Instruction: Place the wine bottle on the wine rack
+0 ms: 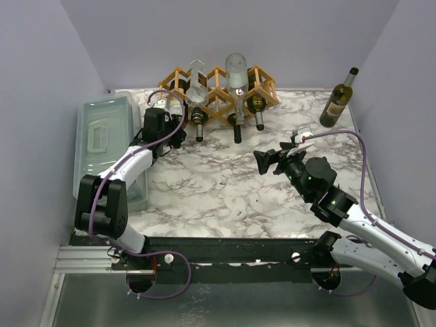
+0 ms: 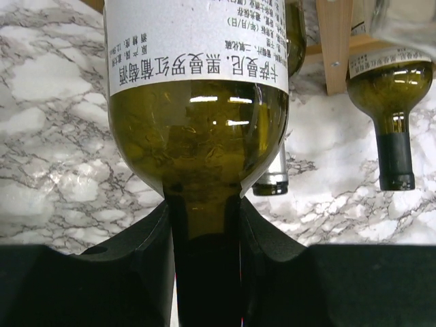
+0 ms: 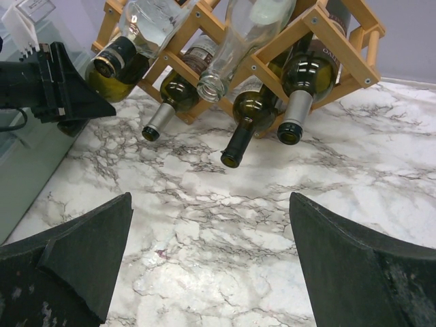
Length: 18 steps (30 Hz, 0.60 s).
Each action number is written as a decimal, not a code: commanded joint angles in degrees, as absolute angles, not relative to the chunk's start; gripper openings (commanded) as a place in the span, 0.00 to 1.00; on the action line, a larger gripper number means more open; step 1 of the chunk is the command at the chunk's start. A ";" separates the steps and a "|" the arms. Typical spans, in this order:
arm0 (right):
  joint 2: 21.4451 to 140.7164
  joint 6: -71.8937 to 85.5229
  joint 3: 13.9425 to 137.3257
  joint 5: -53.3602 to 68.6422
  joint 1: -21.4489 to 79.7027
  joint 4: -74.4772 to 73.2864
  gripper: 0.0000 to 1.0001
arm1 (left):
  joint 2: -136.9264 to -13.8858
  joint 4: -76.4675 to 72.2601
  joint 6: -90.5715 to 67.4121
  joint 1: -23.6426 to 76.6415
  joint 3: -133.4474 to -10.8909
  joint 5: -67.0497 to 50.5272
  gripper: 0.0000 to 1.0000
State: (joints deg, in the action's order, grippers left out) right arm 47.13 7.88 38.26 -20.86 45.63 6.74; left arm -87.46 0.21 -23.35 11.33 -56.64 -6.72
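The light wooden lattice wine rack [image 1: 219,87] stands at the back middle of the marble table. My left gripper [image 1: 170,133] is shut on the neck of a green wine bottle [image 2: 197,129] with a white label, which points into the rack's leftmost lower cell; the right wrist view shows it lying there [image 3: 117,65]. Its dark neck fills the gap between my left fingers [image 2: 139,259]. My right gripper [image 3: 210,201] is open and empty, hovering over bare marble in front of the rack [image 3: 320,30]. It also shows in the top view [image 1: 267,160].
Several other bottles lie in the rack, necks toward me, two clear ones on top [image 1: 236,71]. Another green bottle [image 1: 338,99] stands upright at the back right. A grey-green lidded plastic box [image 1: 105,136] lies along the left edge beside my left arm.
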 commanded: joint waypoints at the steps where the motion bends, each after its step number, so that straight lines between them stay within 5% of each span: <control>1: 46.34 7.23 38.05 -21.97 45.40 6.59 1.00 | -87.97 -10.96 -21.62 10.64 -61.44 -5.77 0.00; 18: 46.26 7.02 37.37 -21.88 45.35 7.20 1.00 | -96.19 -12.66 -18.80 9.34 -68.01 -6.50 0.00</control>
State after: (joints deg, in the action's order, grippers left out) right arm 47.11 7.79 38.24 -20.86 45.63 6.74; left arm -95.90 -3.53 -21.78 10.13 -63.59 -6.66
